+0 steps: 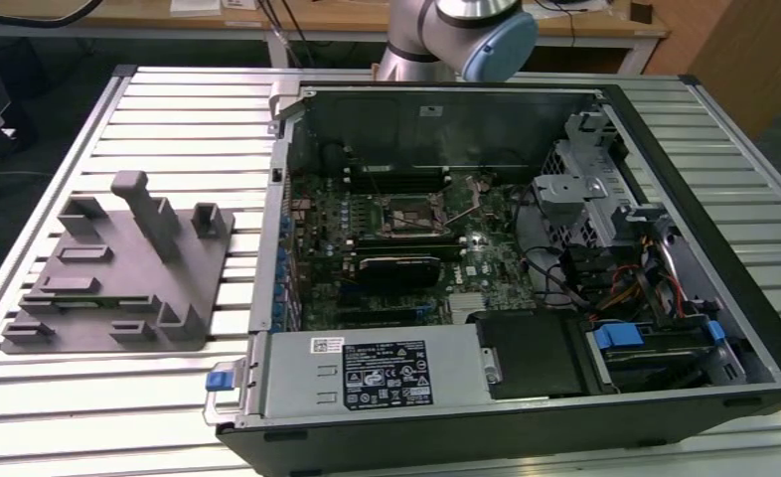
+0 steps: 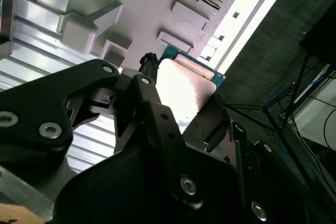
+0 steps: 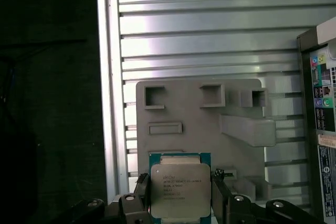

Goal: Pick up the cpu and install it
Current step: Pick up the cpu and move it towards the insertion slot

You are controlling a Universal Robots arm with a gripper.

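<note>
Exterior view: square black-framed motherboard socket (image 1: 410, 214) in the open black PC case (image 1: 708, 298); grey plastic holder block (image 1: 112, 268) on the slatted metal desk (image 1: 165, 109).
Second wrist view: my jaws clamp the flat silvery square cpu (image 2: 184, 90) by opposite edges.
First wrist view: the cpu sits gripped over the block. I'd hold it level, with light edge pressure only.

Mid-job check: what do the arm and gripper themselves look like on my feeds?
The arm is silver-grey metal tubing with a rounded light-blue joint cap. The gripper is matte black, built of angular linkage fingers joined by silver screw heads.
</note>
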